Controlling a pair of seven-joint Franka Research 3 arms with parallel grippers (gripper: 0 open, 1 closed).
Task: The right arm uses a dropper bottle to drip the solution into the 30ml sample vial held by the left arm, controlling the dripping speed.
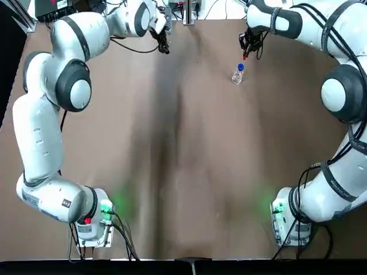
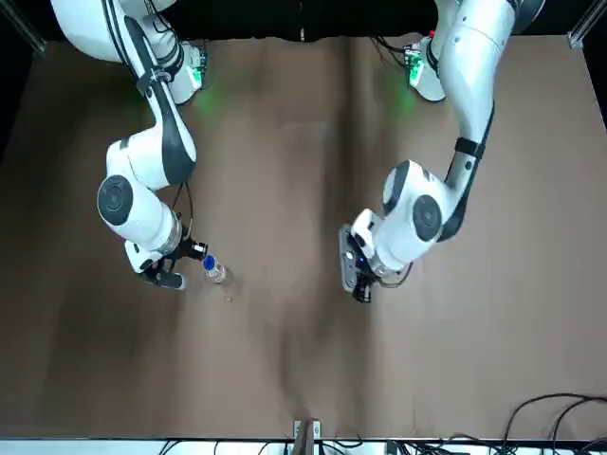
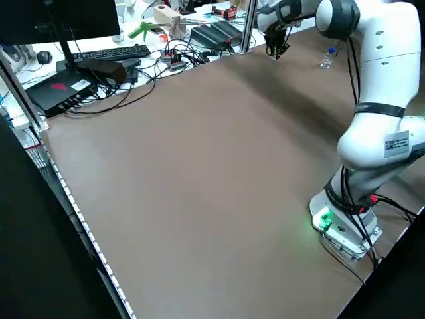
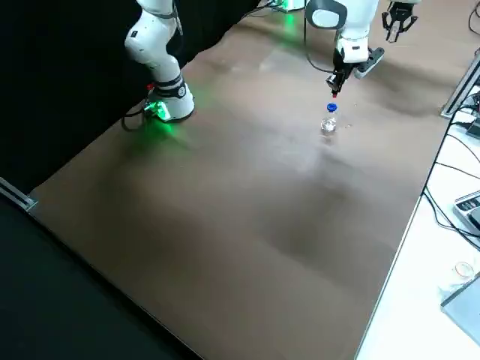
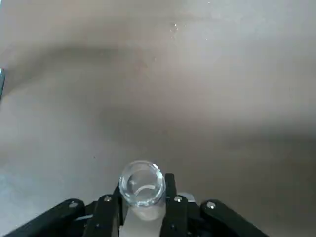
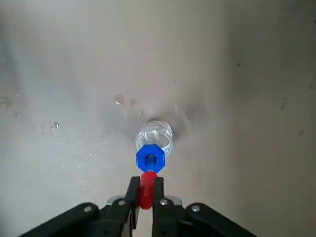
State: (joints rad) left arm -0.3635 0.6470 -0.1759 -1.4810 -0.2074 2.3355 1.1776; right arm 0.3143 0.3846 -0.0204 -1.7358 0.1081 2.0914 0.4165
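The dropper bottle (image 1: 238,74) stands upright on the brown table at the far right, clear glass with a blue collar (image 6: 150,158). My right gripper (image 6: 146,193) hangs just above it, shut on its red dropper top (image 6: 146,189). Whether the dropper is lifted out of the neck, I cannot tell. My left gripper (image 5: 143,207) is at the far middle-left of the table (image 1: 163,46), shut on the 30ml sample vial (image 5: 142,182), a clear vial held upright with its open mouth up. The two grippers are well apart; the bottle (image 4: 328,122) sits between them, nearer the right one (image 4: 334,81).
Small drops of liquid (image 6: 121,101) lie on the table beside the bottle. Beyond the far edge stand a metal post (image 3: 249,26), cables and a keyboard (image 3: 109,53). The arm bases (image 1: 94,220) sit at the near corners.
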